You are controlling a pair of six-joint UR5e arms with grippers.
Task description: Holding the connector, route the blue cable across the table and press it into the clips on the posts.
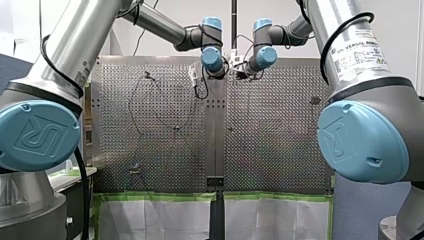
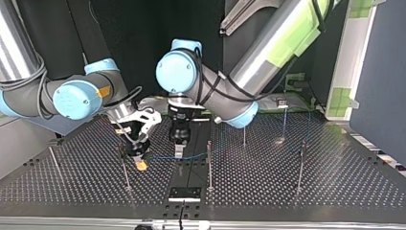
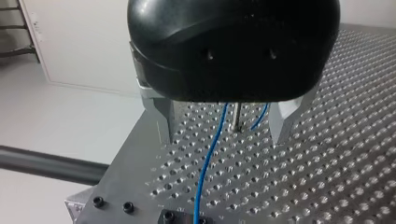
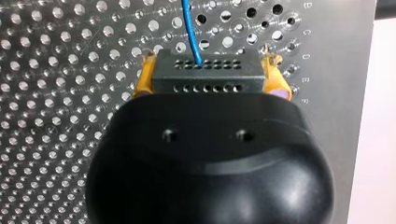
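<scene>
In the right wrist view my right gripper [image 4: 210, 60] is shut on the grey connector [image 4: 205, 77], one yellow pad on each side. The blue cable [image 4: 189, 23] leaves the connector's face and runs ahead over the perforated table. In the top view my right gripper [image 2: 140, 162] hangs low beside a thin post [image 2: 125, 170]. The cable [image 2: 191, 155] runs from it toward a clip post [image 2: 209, 165]. My left gripper [image 3: 223, 139] is open, its metal fingers [image 3: 166, 122] wide apart astride the cable [image 3: 210, 154] without touching it, just above the table. In the top view it [image 2: 178, 151] stands over the centre strip.
More thin posts stand at the top view's right [image 2: 300, 167] and further back [image 2: 244, 136], and one at the far left [image 2: 53, 160]. A black bracket [image 2: 184, 193] sits at the table's near edge. In the left wrist view a post [image 3: 237, 116] stands just beyond the fingers.
</scene>
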